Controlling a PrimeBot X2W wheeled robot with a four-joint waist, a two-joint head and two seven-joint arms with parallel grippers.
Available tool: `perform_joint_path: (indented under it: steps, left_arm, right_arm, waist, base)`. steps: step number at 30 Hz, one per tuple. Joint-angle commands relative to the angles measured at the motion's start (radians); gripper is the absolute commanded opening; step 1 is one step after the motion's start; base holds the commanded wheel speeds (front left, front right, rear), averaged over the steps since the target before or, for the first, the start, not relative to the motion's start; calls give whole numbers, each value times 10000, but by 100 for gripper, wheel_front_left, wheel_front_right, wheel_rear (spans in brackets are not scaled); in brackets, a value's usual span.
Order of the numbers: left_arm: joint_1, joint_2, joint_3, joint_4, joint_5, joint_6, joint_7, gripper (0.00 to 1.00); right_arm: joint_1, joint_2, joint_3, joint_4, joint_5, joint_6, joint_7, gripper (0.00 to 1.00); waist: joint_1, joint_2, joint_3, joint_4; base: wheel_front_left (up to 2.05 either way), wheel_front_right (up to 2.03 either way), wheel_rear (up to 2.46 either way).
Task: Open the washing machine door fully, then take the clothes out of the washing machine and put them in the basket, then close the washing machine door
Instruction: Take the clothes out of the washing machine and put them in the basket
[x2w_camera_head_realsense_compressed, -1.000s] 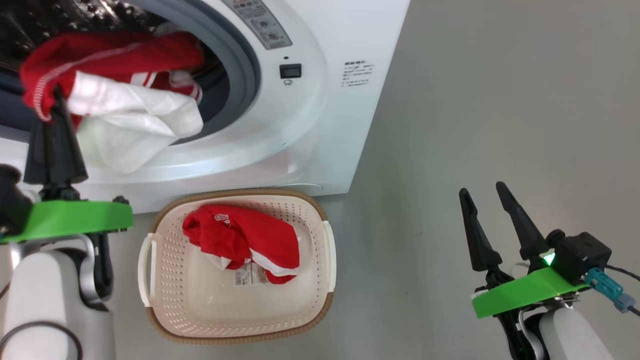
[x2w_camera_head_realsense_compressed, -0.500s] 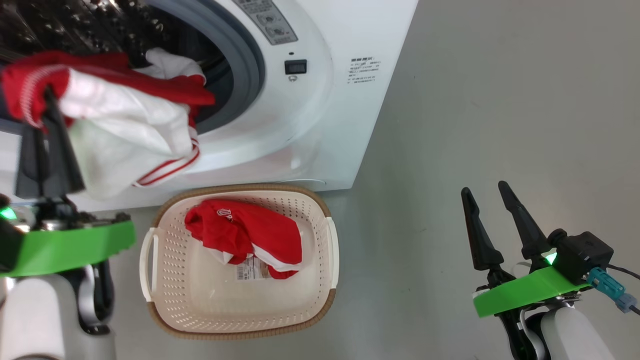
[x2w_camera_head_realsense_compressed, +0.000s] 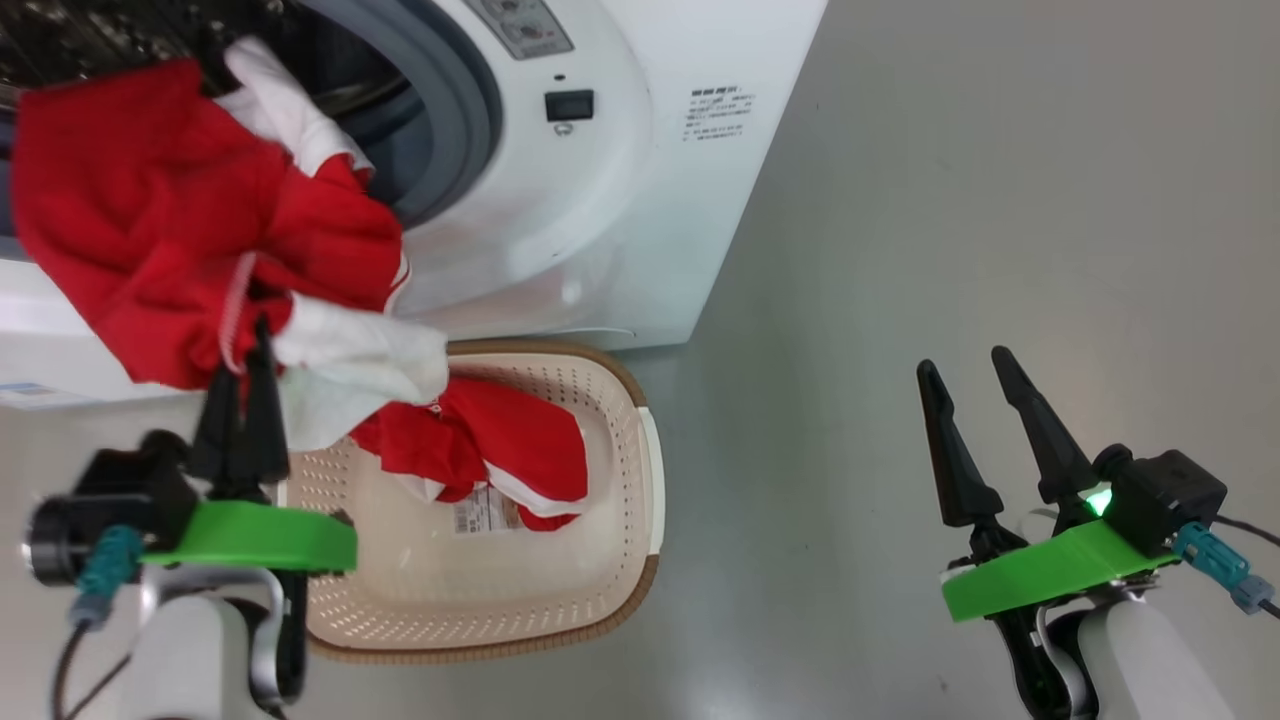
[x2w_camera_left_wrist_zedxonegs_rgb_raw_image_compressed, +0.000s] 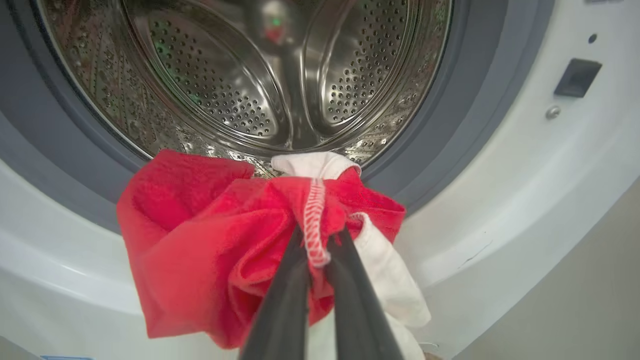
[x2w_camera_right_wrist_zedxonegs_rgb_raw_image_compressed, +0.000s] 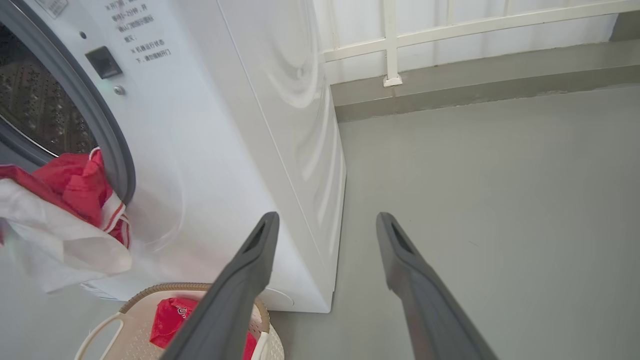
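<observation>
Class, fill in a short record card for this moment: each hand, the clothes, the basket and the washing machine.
left hand: shut on the held garment
held garment: red and white, draped out of the drum and down the front of the washing machine
right hand: open, empty, above the floor
basket: on the floor in front of the machine, second garment inside
drum: the visible part holds nothing else

Long blk tapered fingers (x2w_camera_head_realsense_compressed: 952, 440), green wrist plates (x2w_camera_head_realsense_compressed: 1040, 580), white forearms (x2w_camera_head_realsense_compressed: 1150, 660), teal cable plugs (x2w_camera_head_realsense_compressed: 1205, 555).
</observation>
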Motion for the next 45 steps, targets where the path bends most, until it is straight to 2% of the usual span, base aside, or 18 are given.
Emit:
perform_joint_path:
  steps: [1,18,29,32,35,37,39,41,43,45]
  left_arm:
    - [129,192,217,123,72,9,-51,0]
    - [-1316,456,-34,3712,804,-373,-51,0]
    - [-2680,698,17,5615,934,-215,-51,0]
    - [-2984,755,39,6056,914,-201,-51,5]
    - [-3253,809,47,6373,900,-196,-51,16]
    - [-3376,819,44,6473,889,-204,-51,25]
    - [-3478,819,50,6523,868,-211,-51,40]
    - [-3529,819,53,6539,857,-217,-51,49]
    - [-3547,819,45,6548,857,-227,-51,77]
    - [-3525,814,38,6521,853,-239,-51,95]
  right_arm:
    - [-148,-37,241,-260,54,62,-65,100]
    - [-595,-37,430,-385,245,62,-65,100]
    - [-866,-37,555,-503,284,62,-65,100]
    - [-927,-37,561,-520,275,62,-65,100]
    - [-981,-37,547,-539,265,62,-65,100]
    - [-1017,-37,529,-556,257,62,-65,100]
    - [-1048,-37,511,-561,250,62,-65,100]
    - [-1071,-37,500,-547,238,62,-65,100]
    - [-1087,-37,489,-520,222,62,-65,100]
    - [-1093,-37,476,-489,206,62,-65,100]
  waist:
    - [0,0,174,-66]
    - [0,0,1266,-323]
    - [0,0,1918,-417]
    - [0,0,2049,-428]
    - [0,0,2168,-424]
    - [0,0,2236,-406]
    - [0,0,2274,-388]
    - [0,0,2282,-371]
    - [0,0,2266,-345]
    - [0,0,2225,-313]
  base:
    - [0,0,0]
    - [0,0,0]
    - [0,0,0]
    - [0,0,0]
    - [0,0,0]
    - [0,0,0]
    - [0,0,0]
    - [0,0,0]
    - [0,0,0]
    - [0,0,0]
